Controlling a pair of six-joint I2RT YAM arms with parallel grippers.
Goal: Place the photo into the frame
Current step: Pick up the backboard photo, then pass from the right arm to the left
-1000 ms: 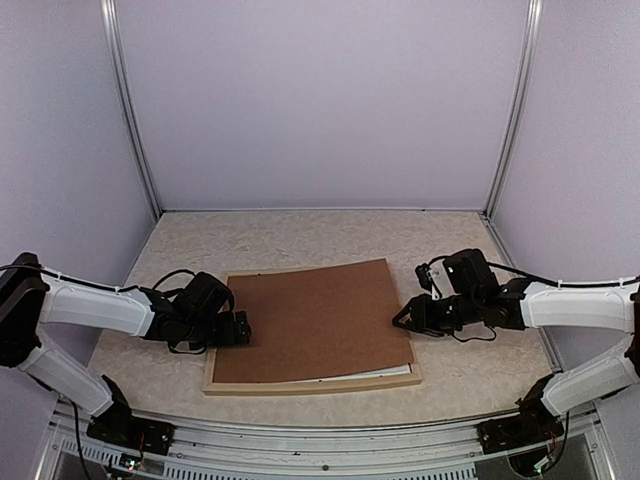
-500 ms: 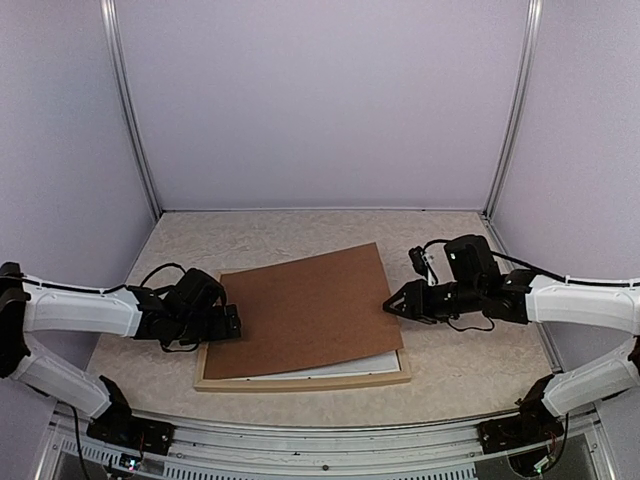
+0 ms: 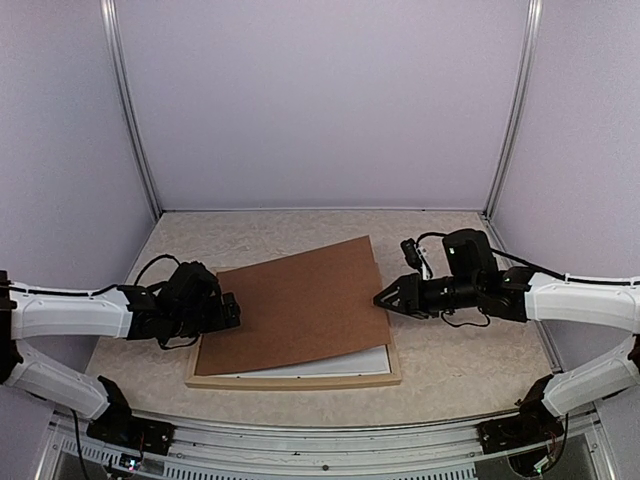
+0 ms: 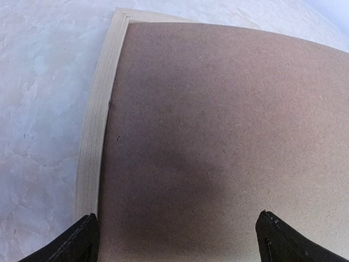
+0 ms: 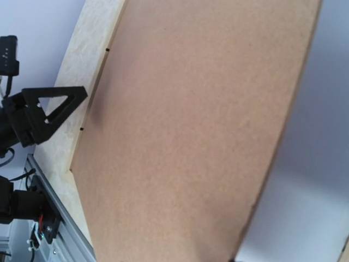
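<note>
The left gripper [image 3: 231,313], at the left of the overhead view, has its fingers [image 4: 82,241] spread wide apart at the left edge of a brown backing board [image 3: 300,305]. The right gripper [image 3: 384,298], right of centre, narrows to a point at the board's right edge; I cannot tell whether it is pinching the board. The board lies skewed over the frame [image 3: 300,381], a thin pale wood rectangle low in the centre on the mottled table [image 3: 300,228]. The photo [image 3: 350,360] lies inside the frame beneath the board. Only a white strip of it shows along the near edge, and its picture is hidden.
</note>
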